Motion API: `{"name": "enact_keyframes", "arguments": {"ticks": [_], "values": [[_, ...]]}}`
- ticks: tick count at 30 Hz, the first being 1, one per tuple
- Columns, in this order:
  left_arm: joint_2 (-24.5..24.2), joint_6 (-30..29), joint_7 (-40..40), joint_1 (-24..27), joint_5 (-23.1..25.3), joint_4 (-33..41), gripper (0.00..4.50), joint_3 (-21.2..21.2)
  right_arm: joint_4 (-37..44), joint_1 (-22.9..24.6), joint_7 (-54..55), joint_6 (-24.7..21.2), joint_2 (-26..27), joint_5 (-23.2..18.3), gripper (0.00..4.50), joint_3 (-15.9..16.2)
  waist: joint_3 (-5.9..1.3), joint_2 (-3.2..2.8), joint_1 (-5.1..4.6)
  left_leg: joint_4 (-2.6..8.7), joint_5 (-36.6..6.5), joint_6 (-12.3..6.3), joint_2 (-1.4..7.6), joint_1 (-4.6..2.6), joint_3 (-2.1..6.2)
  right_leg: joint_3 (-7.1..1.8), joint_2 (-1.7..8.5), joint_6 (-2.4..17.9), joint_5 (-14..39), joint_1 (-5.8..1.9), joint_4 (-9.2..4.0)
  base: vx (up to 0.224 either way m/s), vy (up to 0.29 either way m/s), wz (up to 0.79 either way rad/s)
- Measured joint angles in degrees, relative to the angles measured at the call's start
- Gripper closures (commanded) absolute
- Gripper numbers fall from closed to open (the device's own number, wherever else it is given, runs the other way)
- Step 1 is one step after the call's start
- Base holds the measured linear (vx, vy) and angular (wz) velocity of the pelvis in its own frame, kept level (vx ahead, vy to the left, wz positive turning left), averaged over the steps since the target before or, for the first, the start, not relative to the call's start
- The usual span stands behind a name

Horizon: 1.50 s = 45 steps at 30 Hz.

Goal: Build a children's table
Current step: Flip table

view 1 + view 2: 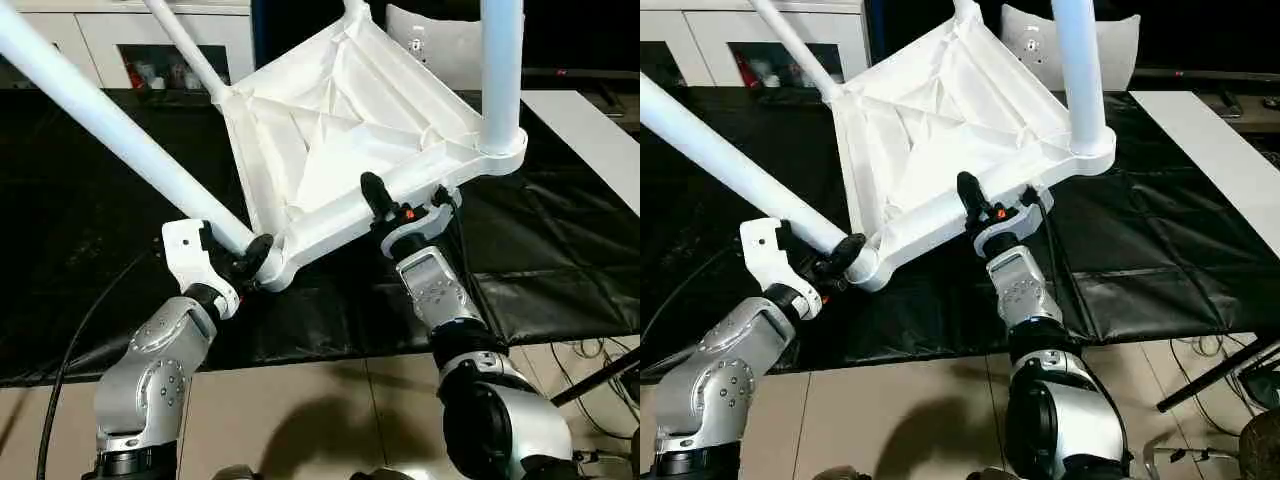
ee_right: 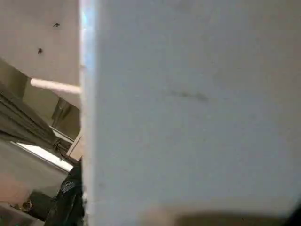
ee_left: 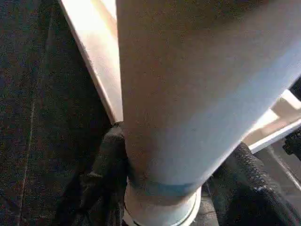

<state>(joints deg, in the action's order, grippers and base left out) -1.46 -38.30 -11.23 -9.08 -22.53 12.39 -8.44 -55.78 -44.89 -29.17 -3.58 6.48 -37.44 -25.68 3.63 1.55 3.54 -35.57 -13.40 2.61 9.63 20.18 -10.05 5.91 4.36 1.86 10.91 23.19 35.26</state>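
Silver forearms sit nearest, both reaching up to the table top (image 1: pixel 350 130), which is tilted, ribbed underside facing the camera, above a black-covered counter (image 1: pixel 560 260). Left gripper (image 1: pixel 245 262) jaws pinch the near-left leg (image 1: pixel 110 130) just at its corner socket. Right gripper (image 1: pixel 395 210) has 1 finger (image 1: pixel 968 195) hooked over the near rim, jaws straddling that edge; can't tell if the pinch is firm. 3 more legs poke out of the other corners, near-right leg (image 1: pixel 500 70) upright. Judgement: all 4 legs look seated, so flip next. Keep left grip close to its corner, rotate slowly, avoid legs catching the counter.
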Motion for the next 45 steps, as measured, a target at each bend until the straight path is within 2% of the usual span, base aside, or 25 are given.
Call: {"name": "enact_keyframes", "arguments": {"ticks": [4,7,9,12,14,17,20,28,29,34,41,43,45], "values": [[-0.54,0.61,-0.52,0.05,0.51,-0.06,2.47,0.73,-0.72,-0.3,0.0,0.2,-0.04,-0.25,2.42,-0.67,0.0,0.0,0.02,0.0,0.0,0.0,0.0,0.0,0.0,0.0,0.0,0.0,0.0,0.01,0.01,0.0,0.0,0.0],[-2.01,3.34,-1.25,0.5,2.49,-0.43,2.47,2.89,-0.76,-0.3,0.0,0.21,-0.07,-0.23,2.47,-0.82,0.01,0.01,0.03,0.0,0.01,-0.01,0.0,0.05,0.0,0.0,0.0,0.01,0.0,0.07,0.01,0.0,0.0,0.0],[-2.97,5.58,-1.95,0.88,3.88,-0.76,1.92,4.09,-0.76,-0.3,0.0,0.21,-0.15,-0.17,2.48,-0.82,0.06,0.1,0.02,0.0,0.01,-0.02,0.0,0.13,0.0,0.0,0.0,0.01,0.0,0.15,0.03,0.0,0.0,0.0],[-3.72,7.1,-2.66,1.94,5.42,-1.2,1.75,5.44,-0.7,-0.35,0.0,0.17,-0.11,-0.2,2.48,-0.8,0.11,0.19,-0.16,-0.02,0.02,-0.04,0.01,0.33,-0.04,-0.02,0.0,0.05,0.03,0.39,0.12,0.0,0.0,0.0],[-3.72,7.11,-3.31,3.01,5.38,-1.43,1.43,5.71,-0.2,-0.35,-0.01,-0.17,0.16,-0.26,2.48,-0.69,0.21,0.38,-0.43,-0.15,0.02,-0.06,0.04,0.72,-0.11,-0.07,0.0,0.13,0.07,0.87,0.38,0.0,0.0,0.0],[-4.96,7.71,-5.89,5.71,4.62,0.1,1.22,6.02,1.56,-0.34,0.4,-0.9,-0.03,-0.44,2.49,-0.71,0.24,0.43,-0.28,-0.72,0.0,-0.12,0.15,1.66,-0.14,-0.12,-0.03,0.38,0.23,2.1,1.17,0.0,0.0,0.0],[-6.87,9.07,-8.54,8.87,4.13,2.51,0.94,7.21,3.39,-0.13,1.59,-0.9,-0.25,-0.24,2.49,-0.7,0.28,0.51,0.02,-1.02,0.02,-0.15,0.22,2.03,-0.14,-0.12,-0.03,0.68,0.41,2.58,1.78,0.0,0.0,0.0],[-12.26,14.55,-14.99,15.12,4.98,9.56,0.36,10.05,12.56,3.68,5.45,-0.32,-1.85,1.45,2.5,-0.28,0.29,0.53,1.63,-1.03,0.42,-0.06,0.27,1.95,-0.17,-0.12,-0.03,0.71,0.18,2.49,1.84,0.0,0.0,0.0],[-12.79,14.88,-15.76,15.36,4.96,10.89,0.13,10.44,14.11,4.21,6.25,-0.17,-1.89,1.74,2.51,-0.15,0.3,0.52,1.66,-1.03,0.48,0.02,0.28,1.94,-0.19,-0.13,-0.02,0.69,0.09,2.47,1.82,0.0,0.0,0.0],[-14.58,15.78,-17.73,15.52,4.97,13.89,0.0,12.06,18.49,5.6,9.15,0.1,-2.37,3.44,2.51,0.43,0.31,0.55,1.45,-1.0,0.79,0.15,0.29,1.86,-0.22,-0.16,-0.04,0.66,-0.21,2.45,1.83,0.0,0.0,0.0],[-16.86,16.73,-19.71,15.38,5.36,15.6,0.0,13.3,30.33,11.73,14.56,-0.04,-2.93,6.5,2.51,2.62,0.35,0.63,1.21,-0.89,1.11,0.33,0.28,1.74,-0.22,-0.19,-0.06,0.46,-0.42,2.36,1.77,0.0,0.0,0.0],[-17.53,16.69,-19.88,15.16,5.35,16.62,0.0,13.37,32.37,12.62,15.4,-0.31,-3.76,7.45,2.51,3.36,0.35,0.63,0.94,-0.89,1.14,0.36,0.28,1.69,-0.21,-0.19,-0.07,0.34,-0.41,2.22,1.73,0.0,0.0,0.0],[-17.83,16.69,-19.84,14.87,5.38,17.2,0.0,13.38,34.59,13.48,15.47,-1.03,-4.61,8.65,2.51,4.16,0.39,0.7,0.27,-0.88,1.08,0.46,0.28,1.52,-0.21,-0.19,-0.07,0.25,-0.37,1.9,1.69,0.0,0.0,0.0]]}}
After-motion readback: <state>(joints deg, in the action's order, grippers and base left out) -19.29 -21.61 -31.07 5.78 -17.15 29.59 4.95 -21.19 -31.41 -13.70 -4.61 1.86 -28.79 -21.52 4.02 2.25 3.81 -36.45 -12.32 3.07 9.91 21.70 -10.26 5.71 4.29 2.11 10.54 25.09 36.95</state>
